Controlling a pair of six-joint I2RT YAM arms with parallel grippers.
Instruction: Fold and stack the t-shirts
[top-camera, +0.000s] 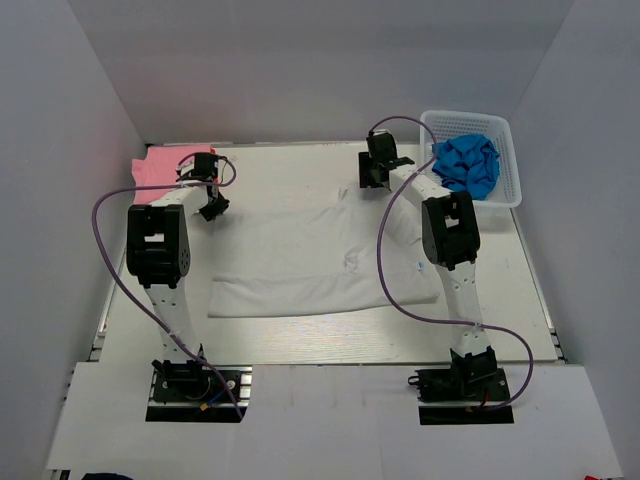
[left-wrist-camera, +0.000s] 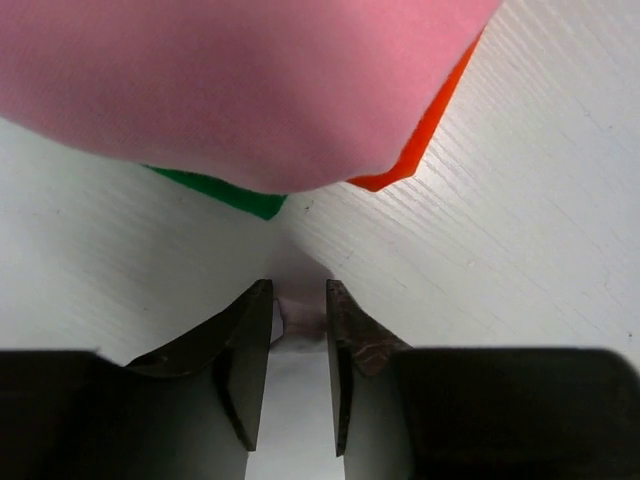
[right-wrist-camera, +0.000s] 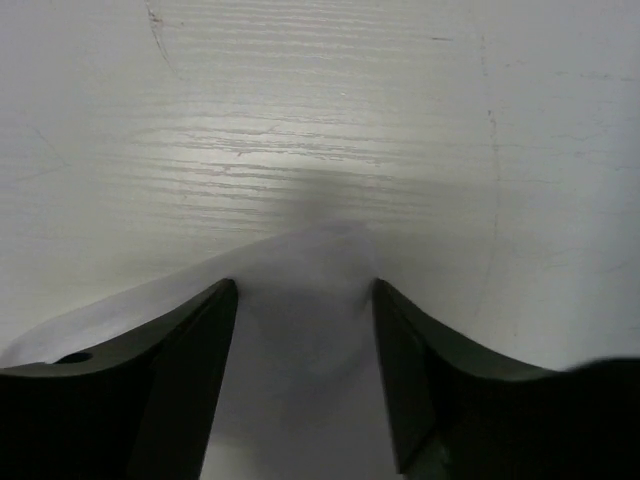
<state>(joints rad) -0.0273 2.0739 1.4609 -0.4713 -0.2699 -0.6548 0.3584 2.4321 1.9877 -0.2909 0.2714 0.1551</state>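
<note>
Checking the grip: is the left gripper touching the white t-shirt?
Touching. Left wrist view: the left gripper pinches a bit of the white t-shirt between its nearly shut jaws.

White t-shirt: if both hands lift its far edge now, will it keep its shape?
Probably not. The white t-shirt lies wrinkled and tents up between the fingers of the right hand, so it likely sags floppy. Thin cloth, probably light. Pinched narrowly in the left hand, it may slip.

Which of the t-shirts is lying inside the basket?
The bright blue t-shirt, crumpled in the white mesh basket at far right. The white t-shirt lies spread on the table, the pink t-shirt at its far-left corner.
</note>
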